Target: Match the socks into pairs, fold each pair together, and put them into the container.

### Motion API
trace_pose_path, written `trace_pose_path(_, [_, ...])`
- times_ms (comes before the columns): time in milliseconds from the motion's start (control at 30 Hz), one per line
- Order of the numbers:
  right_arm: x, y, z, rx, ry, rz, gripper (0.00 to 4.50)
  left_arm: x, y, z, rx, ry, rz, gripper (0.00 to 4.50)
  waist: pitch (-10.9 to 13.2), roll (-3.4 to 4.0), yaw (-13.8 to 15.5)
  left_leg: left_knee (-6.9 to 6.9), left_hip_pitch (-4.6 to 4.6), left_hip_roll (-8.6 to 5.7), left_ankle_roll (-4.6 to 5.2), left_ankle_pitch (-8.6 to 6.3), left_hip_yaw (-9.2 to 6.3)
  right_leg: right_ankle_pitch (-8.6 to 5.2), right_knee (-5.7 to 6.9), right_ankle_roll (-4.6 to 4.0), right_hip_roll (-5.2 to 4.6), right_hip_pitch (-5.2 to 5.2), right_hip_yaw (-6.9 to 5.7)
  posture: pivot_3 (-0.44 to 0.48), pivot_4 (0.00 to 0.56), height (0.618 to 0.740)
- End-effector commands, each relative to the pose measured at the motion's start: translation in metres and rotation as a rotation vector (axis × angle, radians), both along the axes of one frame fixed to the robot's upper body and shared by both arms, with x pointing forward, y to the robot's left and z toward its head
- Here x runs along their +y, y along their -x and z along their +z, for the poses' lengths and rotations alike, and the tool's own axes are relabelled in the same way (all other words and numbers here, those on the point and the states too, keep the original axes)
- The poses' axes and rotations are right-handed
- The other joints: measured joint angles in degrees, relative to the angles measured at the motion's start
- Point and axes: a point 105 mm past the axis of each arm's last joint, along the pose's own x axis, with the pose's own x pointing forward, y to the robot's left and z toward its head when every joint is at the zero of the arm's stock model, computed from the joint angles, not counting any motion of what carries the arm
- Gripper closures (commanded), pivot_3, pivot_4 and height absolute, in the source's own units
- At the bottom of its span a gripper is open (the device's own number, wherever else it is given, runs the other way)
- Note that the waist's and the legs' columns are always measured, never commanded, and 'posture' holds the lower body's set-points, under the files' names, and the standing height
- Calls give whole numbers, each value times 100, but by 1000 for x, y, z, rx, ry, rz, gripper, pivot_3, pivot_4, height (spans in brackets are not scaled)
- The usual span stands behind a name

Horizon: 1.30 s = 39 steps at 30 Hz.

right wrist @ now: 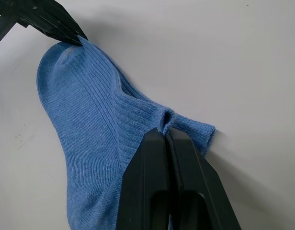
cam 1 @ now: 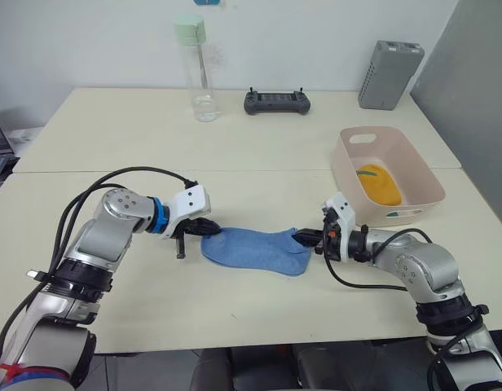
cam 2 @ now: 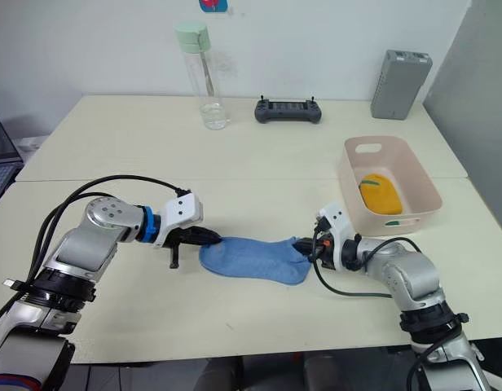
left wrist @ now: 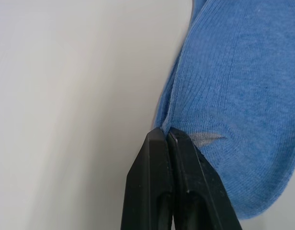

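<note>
A light blue sock (cam 1: 255,249) lies stretched flat on the table in front of me, whether one or two layers I cannot tell. My left gripper (cam 1: 209,230) is shut on its left end, pinching the fabric edge (left wrist: 163,128). At the opposite, cuff end my right gripper (cam 1: 306,237) is shut on a fold of the sock (right wrist: 165,125). The pale pink container (cam 1: 424,175) stands at the right with a mustard-yellow sock bundle (cam 1: 378,184) inside.
At the back of the table stand a clear water bottle with a green cap (cam 1: 195,69), a black handheld controller (cam 1: 276,102) and a grey upright box (cam 1: 389,74). A seam splits the table behind the sock.
</note>
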Motion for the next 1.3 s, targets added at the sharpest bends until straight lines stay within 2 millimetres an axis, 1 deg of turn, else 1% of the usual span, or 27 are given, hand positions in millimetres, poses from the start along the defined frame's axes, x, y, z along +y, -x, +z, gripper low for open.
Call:
trace_pose_path(33, [0, -4, 14, -55, -22, -7, 4500, 0, 0, 4, -12, -15, -23, 4461, 0, 0, -1, 0, 0, 0, 0, 0, 0, 0, 0, 0, 0, 0, 0, 0, 150, 740])
trace_pose_path(167, [0, -5, 17, -61, -32, -11, 4500, 1, 3, 0, 4, -24, -34, 4461, 0, 0, 0, 0, 0, 0, 0, 0, 0, 0, 0, 0, 0, 0, 0, 0, 150, 740])
trace_pose_path(233, [1, -6, 21, -68, -58, -15, 4016, 1, 2, 1, -20, -19, -34, 4500, 0, 0, 0, 0, 0, 0, 0, 0, 0, 0, 0, 0, 0, 0, 0, 0, 150, 740])
trace_pose_path(267, [2, -6, 25, -70, -73, -16, 3781, 1, 0, 2, -27, -14, -28, 4307, 0, 0, 0, 0, 0, 0, 0, 0, 0, 0, 0, 0, 0, 0, 0, 0, 150, 740])
trace_pose_path(333, [3, -6, 32, -81, -95, -14, 3126, 2, 1, 4, -26, -10, -29, 3881, 0, 0, 0, 0, 0, 0, 0, 0, -1, 0, 1, 0, 0, 0, 0, 0, 150, 740])
trace_pose_path(367, [2, -7, 35, -93, -95, -14, 2793, 3, 1, 5, -30, -7, -24, 3601, 0, 0, 0, 0, 0, 0, 0, 0, 0, 0, 1, 0, 0, 0, 0, 0, 150, 740])
trace_pose_path(400, [0, -7, 37, -108, -88, -14, 2356, 5, 1, 7, -36, -5, -18, 3236, 0, 0, 0, 0, 0, 0, 0, 0, 0, 0, 1, 0, 0, 0, 0, 0, 150, 740])
trace_pose_path(433, [-2, -8, 38, -134, -64, -12, 2080, 6, 1, 8, -40, -3, -14, 2986, 0, 0, 1, 0, 0, 0, 0, 0, 0, 0, 1, 0, 0, 0, 0, 0, 150, 740])
trace_pose_path(500, [-7, -8, 41, -187, -13, -2, 1340, 5, -1, 17, -62, 25, -3, 2364, 0, 0, 1, 0, 0, 0, 0, 0, -1, 0, 0, 0, 0, 0, 0, 0, 150, 740])
trace_pose_path(600, [-5, -3, 51, -217, -40, 32, 261, -10, 2, 41, -121, 130, -66, 1405, 0, 0, 2, 0, -4, 0, 0, 0, -2, -1, -1, -1, 0, -1, -2, 0, 150, 740])
trace_pose_path(633, [-1, -1, 55, -227, -53, 56, 50, -15, 4, 45, -136, 150, -92, 1394, 0, 0, 3, 0, -5, 0, 0, 0, -3, -1, -1, -1, 0, -2, -4, 0, 150, 740])
trace_pose_path(700, [9, 7, 58, -269, -43, 130, 50, -25, 10, 45, -139, 169, -128, 1394, 0, 0, 3, -1, -6, 0, 0, 0, -3, -1, 0, -1, 0, -2, -3, 0, 150, 740])
trace_pose_path(767, [19, 11, 56, -295, -34, 176, 50, -33, 14, 41, -137, 188, -142, 1394, 0, 0, 2, 0, -5, 0, 0, 0, -3, -1, -1, -1, 0, 0, -2, 0, 150, 740])
trace_pose_path(833, [28, 12, 51, -309, -33, 190, 458, -40, 18, 36, -125, 214, -148, 1394, 0, 0, -10, 0, -5, 0, 0, 0, -3, -1, 0, -1, 0, 0, -3, 0, 150, 740])
trace_pose_path(867, [31, 13, 47, -316, -18, 206, 696, -42, 19, 33, -122, 219, -149, 1577, 0, 1, -15, 1, -4, 1, 0, 0, -3, 0, 1, -1, 0, -1, -3, 0, 150, 740])
trace_pose_path(933, [35, 13, 34, -350, 60, 247, 1381, -43, 20, 24, -119, 216, -143, 1988, 0, 0, -14, 2, -3, 1, 0, 0, -4, 0, 5, -1, 1, -1, -3, 0, 150, 740])
trace_pose_path(967, [37, 12, 27, -355, 84, 256, 1701, -40, 23, 16, -110, 194, -147, 2273, 0, 0, -10, 3, -3, 1, 0, 0, -4, 0, 5, -1, 1, -1, -3, 0, 150, 740])
trace_pose_path(1000, [38, 12, 23, -358, 97, 261, 2131, -37, 24, 10, -103, 178, -150, 2615, 0, 0, -10, 5, -3, 1, 0, 0, -3, 0, 5, 0, 1, -1, -3, 0, 150, 740])
trace_pose_path(1033, [39, 11, 17, -354, 110, 264, 2469, -34, 25, 6, -98, 164, -147, 2943, 0, 0, -9, 5, -1, 0, 0, 0, -2, 0, 3, 0, 0, 0, -2, 0, 150, 740])
trace_pose_path(1100, [35, 10, 4, -345, 173, 276, 3248, -26, 25, -2, -93, 133, -135, 3590, 0, 0, -4, 6, 0, 0, 0, 0, -2, 0, 4, 0, 0, 0, -1, 0, 150, 740])
trace_pose_path(1167, [30, 8, -3, -343, 202, 269, 4029, -20, 26, -7, -95, 103, -131, 4266, 0, 0, -1, 6, -1, 0, 0, 0, -2, 0, 4, 0, 0, -1, -2, 0, 150, 740])
trace_pose_path(1200, [27, 7, -5, -337, 209, 263, 4366, -17, 26, -9, -91, 96, -126, 4499, 0, 0, 1, 6, -1, 0, 0, 0, -2, 0, 3, 0, 0, -1, -2, 0, 150, 740])
trace_pose_path(1233, [25, 7, -6, -333, 213, 262, 4480, -15, 26, -10, -88, 93, -123, 4500, 0, 0, 5, 6, -1, 0, 0, 0, -2, 0, 4, -1, 0, -1, -2, 0, 150, 740])
trace_pose_path(1300, [13, 5, -8, -297, 196, 219, 4480, -6, 26, -15, -81, 84, -96, 4500, 0, 0, 18, 5, -1, 0, 0, 0, -2, -1, 2, -1, 0, 0, -2, 0, 150, 740])
